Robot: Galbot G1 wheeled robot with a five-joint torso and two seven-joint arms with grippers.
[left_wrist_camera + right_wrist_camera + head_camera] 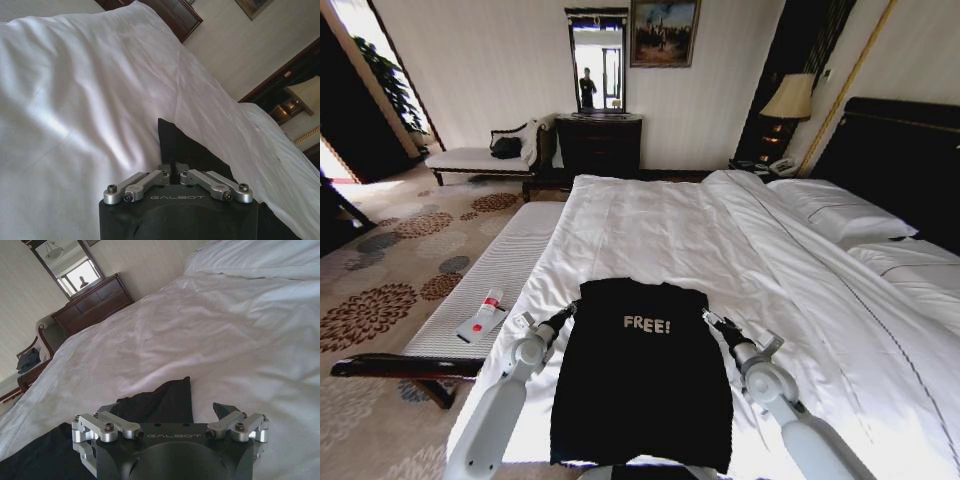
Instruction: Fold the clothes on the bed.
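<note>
Black FREE! T-shirt [642, 375] lies flat on near end of white bed [720, 230], chest lettering up, sleeves already tucked in. Left gripper [566, 312] at shirt's far-left shoulder corner, jaws clenched on pinch of black cloth. Right gripper [710, 319] at far-right shoulder corner, jaws released, straddling fabric edge. Shirt looks light, limp, prone to sag and slip; shoulder corners likely best hold for folding toward hem.

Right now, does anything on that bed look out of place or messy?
Nothing is spilled or damaged. The black soft T-shirt with white FREE! lettering lies flat on the large white bed, its sleeves tucked in. The left tool and right tool each sit at a shoulder.
</note>
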